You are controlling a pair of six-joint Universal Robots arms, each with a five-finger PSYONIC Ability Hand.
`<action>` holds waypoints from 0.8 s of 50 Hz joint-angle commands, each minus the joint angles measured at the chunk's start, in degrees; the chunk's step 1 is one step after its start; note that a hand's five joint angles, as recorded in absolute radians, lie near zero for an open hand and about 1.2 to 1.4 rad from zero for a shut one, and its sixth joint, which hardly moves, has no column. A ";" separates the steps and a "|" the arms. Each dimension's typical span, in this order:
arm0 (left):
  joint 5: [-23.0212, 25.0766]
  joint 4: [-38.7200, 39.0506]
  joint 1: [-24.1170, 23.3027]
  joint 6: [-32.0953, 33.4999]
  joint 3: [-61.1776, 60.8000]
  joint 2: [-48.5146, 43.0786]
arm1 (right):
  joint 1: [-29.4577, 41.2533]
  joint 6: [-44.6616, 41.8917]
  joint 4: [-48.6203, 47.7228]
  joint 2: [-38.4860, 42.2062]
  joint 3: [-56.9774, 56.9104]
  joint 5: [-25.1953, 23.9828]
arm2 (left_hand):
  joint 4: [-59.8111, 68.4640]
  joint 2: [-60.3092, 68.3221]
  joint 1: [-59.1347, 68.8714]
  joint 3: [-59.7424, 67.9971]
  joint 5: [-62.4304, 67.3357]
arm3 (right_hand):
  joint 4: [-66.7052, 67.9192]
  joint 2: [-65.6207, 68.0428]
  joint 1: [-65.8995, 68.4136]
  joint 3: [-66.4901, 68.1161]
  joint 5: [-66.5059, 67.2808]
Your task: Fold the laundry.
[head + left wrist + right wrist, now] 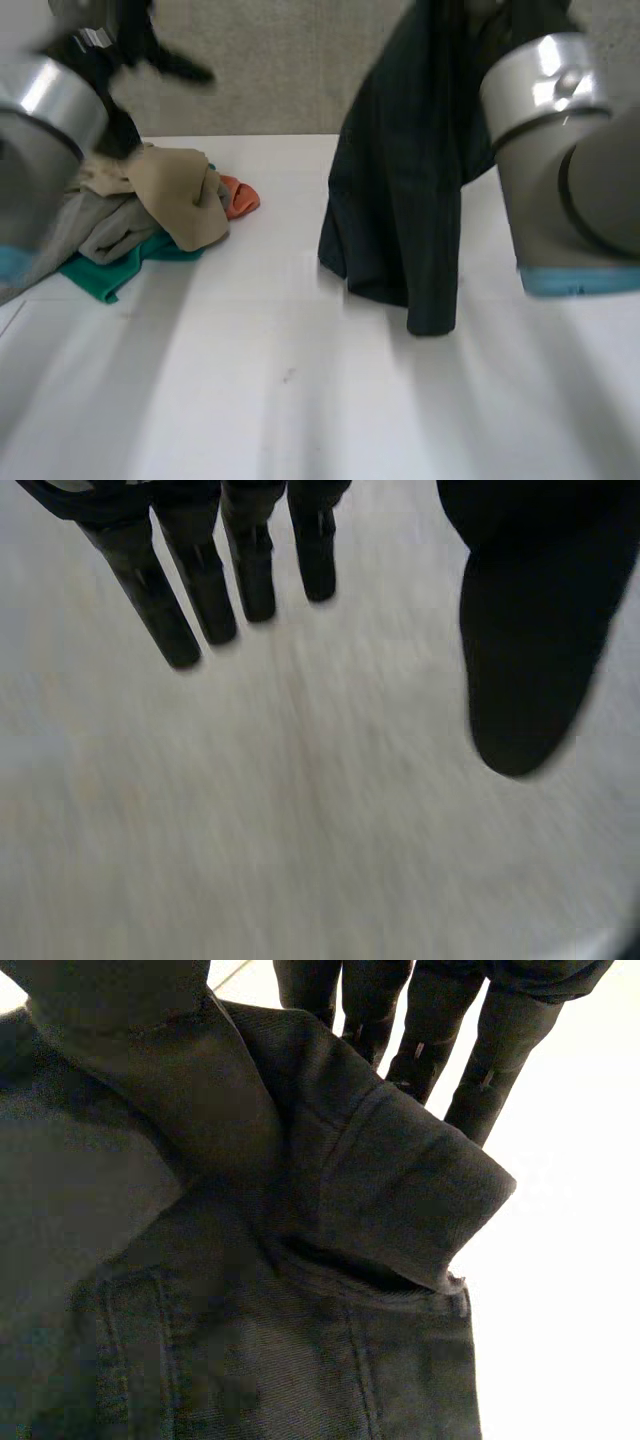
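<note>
Right arm [560,150] stands raised, closest to the head view. Right hand [428,1035] grips a fold of a dark garment [400,200]; the garment hangs from it down to the tabletop [300,380], right of centre. Left hand [198,580] is spread wide, fingers straight, holding nothing, raised above a pile [170,195] of beige, grey, teal and orange cloth at the far left.

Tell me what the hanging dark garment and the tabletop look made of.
The dark garment: likely heavy cotton denim or twill, matte; doubled stitch lines and a thick turned hem show. The tabletop: probably laminate or painted board, smooth, white, matte.
</note>
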 commanded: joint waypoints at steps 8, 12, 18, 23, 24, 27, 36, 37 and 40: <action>8.18 -2.63 -0.25 -8.57 -27.25 -4.94 | 4.90 -10.89 9.88 1.74 9.61 0.88 | 0.42 0.21 4.24 -0.06 0.31 | 11.31 12.60 15.49 12.09 12.17; 12.13 -4.82 -0.60 -15.35 -29.63 -7.23 | 6.48 -13.44 10.67 3.15 9.08 3.69 | 7.02 6.80 10.84 6.53 6.90 | 11.31 12.60 15.49 12.09 12.17; 16.01 -6.41 -2.18 -18.88 -30.52 -10.22 | 8.24 -13.89 11.64 2.98 8.64 6.07 | 6.02 5.80 9.84 5.53 5.90 | 11.31 12.60 15.49 12.09 12.17; 12.16 -3.51 -5.77 -19.58 -27.19 -14.87 | 10.26 -13.01 13.57 1.40 8.20 7.12 | 2.82 2.60 6.64 2.33 2.70 | 11.31 12.60 15.49 12.09 12.17; 11.36 -3.42 -6.39 -19.84 -26.48 -15.49 | 10.96 -12.31 14.18 0.70 8.12 7.56 | 2.65 2.44 6.47 2.17 2.53 | 11.31 12.60 15.49 12.09 12.17; 8.55 -3.07 -8.94 -21.33 -23.41 -18.03 | 12.11 -11.08 15.06 -0.27 8.12 8.44 | 2.31 2.10 6.14 1.83 2.20 | 11.31 12.60 15.49 12.09 12.17; 6.95 -3.07 -14.83 -28.45 -14.53 -24.28 | 15.10 -10.02 16.30 -3.17 9.35 10.82 | -0.38 -0.60 3.44 -0.87 -0.50 | 11.31 12.60 15.49 12.09 12.17; 6.95 -3.16 -15.45 -29.07 -13.74 -24.81 | 15.19 -9.93 16.30 -3.35 9.35 10.90 | -0.38 -0.59 3.44 -0.86 -0.49 | 11.31 12.60 15.49 12.09 12.17; 6.95 -3.33 -17.56 -31.88 -11.27 -26.66 | 15.54 -10.02 16.30 -3.53 9.61 11.61 | 0.29 0.08 4.11 -0.19 0.17 | 11.31 12.60 15.49 12.09 12.17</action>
